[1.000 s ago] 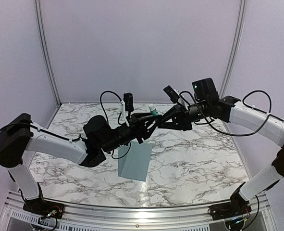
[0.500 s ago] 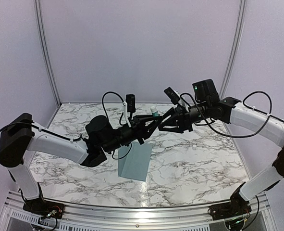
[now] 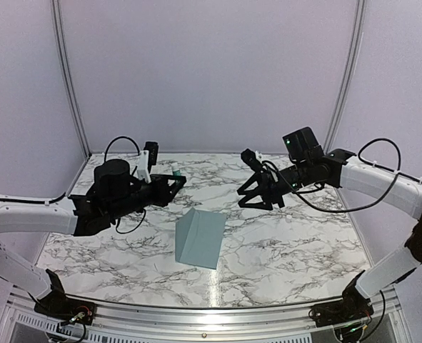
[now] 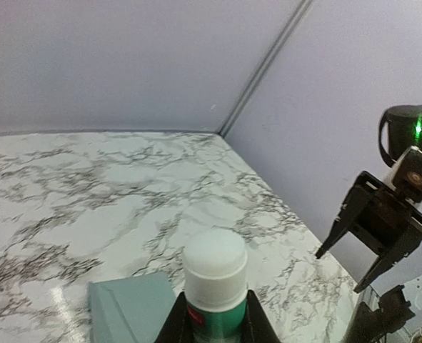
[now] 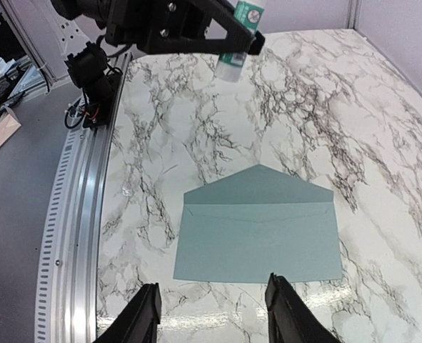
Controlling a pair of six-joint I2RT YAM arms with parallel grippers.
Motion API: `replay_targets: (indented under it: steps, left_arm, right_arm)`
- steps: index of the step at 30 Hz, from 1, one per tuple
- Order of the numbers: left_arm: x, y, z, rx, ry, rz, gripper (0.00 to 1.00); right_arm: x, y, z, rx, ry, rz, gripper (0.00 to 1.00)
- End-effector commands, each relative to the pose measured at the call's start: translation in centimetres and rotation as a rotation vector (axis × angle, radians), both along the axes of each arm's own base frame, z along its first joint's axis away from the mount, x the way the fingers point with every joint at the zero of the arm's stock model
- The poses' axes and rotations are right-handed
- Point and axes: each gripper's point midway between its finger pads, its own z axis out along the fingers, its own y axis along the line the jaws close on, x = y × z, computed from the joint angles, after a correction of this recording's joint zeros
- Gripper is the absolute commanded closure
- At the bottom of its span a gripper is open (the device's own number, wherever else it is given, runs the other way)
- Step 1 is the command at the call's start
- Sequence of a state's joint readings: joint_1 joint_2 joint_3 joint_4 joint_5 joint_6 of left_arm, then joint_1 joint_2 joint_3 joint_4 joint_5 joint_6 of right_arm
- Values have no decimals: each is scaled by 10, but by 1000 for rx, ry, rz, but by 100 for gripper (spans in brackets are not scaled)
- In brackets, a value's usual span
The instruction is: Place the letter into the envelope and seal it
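The blue-grey envelope [image 3: 200, 237] lies flat on the marble table [image 3: 296, 236] with its triangular flap open; it also shows in the right wrist view [image 5: 259, 232] and at the edge of the left wrist view [image 4: 128, 314]. No letter is visible. My left gripper [image 3: 172, 180] is shut on a green glue stick with a white top [image 4: 214, 275], held in the air left of the envelope. My right gripper [image 3: 250, 197] is open and empty, in the air to the right of the envelope and above it [image 5: 212, 318].
The aluminium rail of the table's near edge [image 5: 75, 236] runs along the left of the right wrist view. The enclosure's back and side walls [image 3: 211, 71] stand around the table. The left gripper with the glue stick [image 5: 238, 36] shows at the top of the right wrist view.
The two grippers were together above the envelope. The left arm has pulled back to the left with the glue stick, and the right gripper has moved down a little, open.
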State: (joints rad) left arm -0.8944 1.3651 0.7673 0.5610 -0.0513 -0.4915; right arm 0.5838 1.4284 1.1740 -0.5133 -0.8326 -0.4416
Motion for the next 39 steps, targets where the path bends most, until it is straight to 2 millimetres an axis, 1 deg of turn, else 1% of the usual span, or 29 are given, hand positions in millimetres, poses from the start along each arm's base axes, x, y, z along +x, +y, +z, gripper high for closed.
replay_targets:
  steps: [1, 3, 5, 6, 10, 11, 13, 16, 18, 22, 23, 26, 29, 32, 39]
  left_arm:
    - [5, 60, -78, 238, 260, 181, 100]
    - [7, 79, -94, 328, 308, 249, 100]
    - [5, 89, -110, 400, 361, 266, 100]
    - [3, 92, -118, 424, 386, 260, 100]
    - [-3, 91, -147, 473, 481, 217, 100]
    - [-4, 92, -155, 481, 505, 210, 100]
    - [-5, 87, -166, 477, 544, 177, 100]
    - [-4, 76, -177, 464, 575, 136, 100]
    - [-4, 66, -180, 441, 585, 95, 100]
    - [1, 60, -189, 451, 604, 73, 100]
    - [6, 56, -186, 432, 588, 69, 100]
    - [13, 52, -187, 413, 586, 60, 100]
    - [18, 46, -188, 399, 585, 37, 100]
    - [19, 35, -186, 361, 582, -6, 100]
    - [20, 7, -182, 286, 597, -107, 100]
  right_arm:
    - [14, 0, -34, -101, 3, -15, 54]
    - [15, 5, -50, -147, 10, -6, 55]
    - [18, 11, -69, -213, 8, -6, 55]
    - [17, 14, -79, -245, 3, 1, 56]
    - [19, 25, -114, -344, 0, 21, 59]
    - [19, 28, -123, -365, 2, 26, 62]
    - [23, 30, -138, -402, 18, 24, 67]
    - [25, 32, -154, -426, 49, 30, 76]
    - [26, 34, -161, -430, 65, 27, 80]
    - [28, 42, -170, -424, 106, 38, 86]
    - [29, 44, -171, -425, 113, 38, 88]
    - [36, 50, -173, -425, 119, 33, 91]
    - [41, 55, -177, -427, 128, 29, 92]
    - [45, 59, -182, -429, 144, 22, 94]
    - [45, 53, -202, -473, 170, 3, 97]
